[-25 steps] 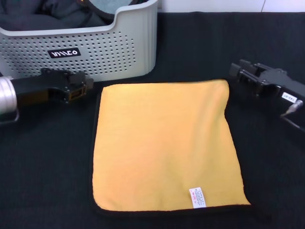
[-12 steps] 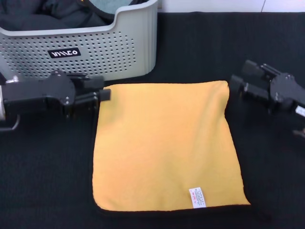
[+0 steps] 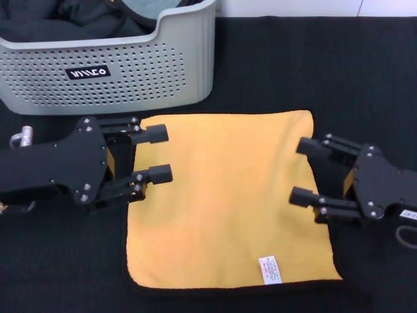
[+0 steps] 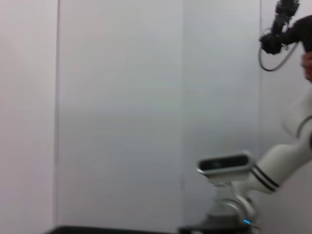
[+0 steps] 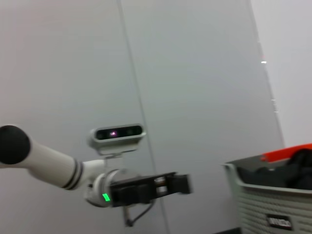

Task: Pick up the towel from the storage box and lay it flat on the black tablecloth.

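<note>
The towel [image 3: 225, 195] lies flat, yellow-orange face up, on the black tablecloth [image 3: 326, 65], its white care tag [image 3: 270, 270] near the front edge. The light grey storage box [image 3: 117, 65] stands at the back left with dark cloths inside; it also shows in the right wrist view [image 5: 273, 200]. My left gripper [image 3: 158, 154] is open above the towel's left edge. My right gripper [image 3: 305, 171] is open above the towel's right edge. Neither holds anything. The left gripper also shows far off in the right wrist view [image 5: 181, 184].
Dark bundled cloths [image 3: 71, 19] fill the storage box. A white wall fills both wrist views. The tablecloth runs out to all sides of the towel.
Both grippers have risen and moved toward me, away from the towel's far corners. They now hang open over its left and right edges. The towel has not moved.
</note>
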